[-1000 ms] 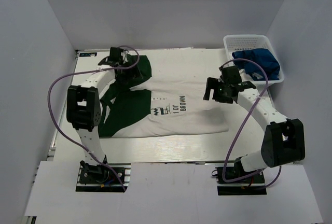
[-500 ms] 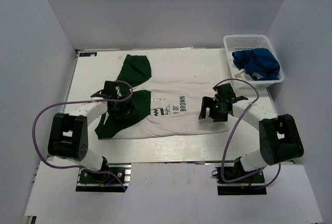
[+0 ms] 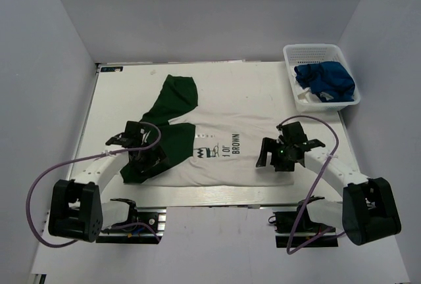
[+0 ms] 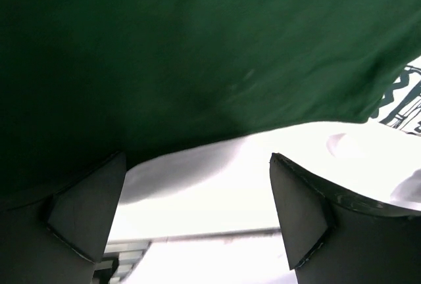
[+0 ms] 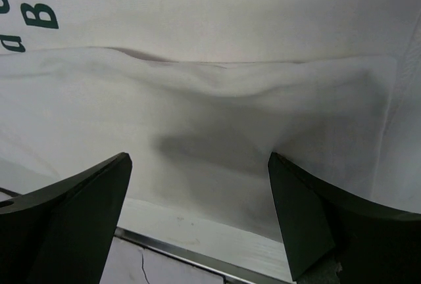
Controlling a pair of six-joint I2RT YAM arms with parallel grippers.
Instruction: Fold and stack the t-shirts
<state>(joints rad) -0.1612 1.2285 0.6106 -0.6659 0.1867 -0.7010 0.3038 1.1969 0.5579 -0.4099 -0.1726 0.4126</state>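
Tabletop [image 3: 263,83] in white, seen from above, with two robot arms reaching in from its near edge. A green-sleeved t-shirt [image 3: 230,129] lies spread flat across the middle, neck end to the left and hem to the right. Its body is white, its sleeves are dark green, and a dark chest print reading "BROWN" runs sideways. One sleeve points toward the far side; the other lies at the near left.

The left pincer [image 3: 146,159] sits low over the near green sleeve, its fingers spread wide and gripping nothing. Its wrist camera shows dark green cloth filling the upper view, with white cloth in the open gap of the left pincer [image 4: 197,162].

The right pincer [image 3: 273,157] sits low over the shirt's near right part, close to the hem, also spread wide and gripping nothing. Its wrist camera shows a soft raised ridge of white cloth running left to right beyond the right pincer [image 5: 198,160], and the letters "BR" at the upper left.

A white mesh basket [image 3: 312,49] stands at the far right corner, close beyond the right arm. A blue t-shirt [image 3: 327,79] lies bunched inside it
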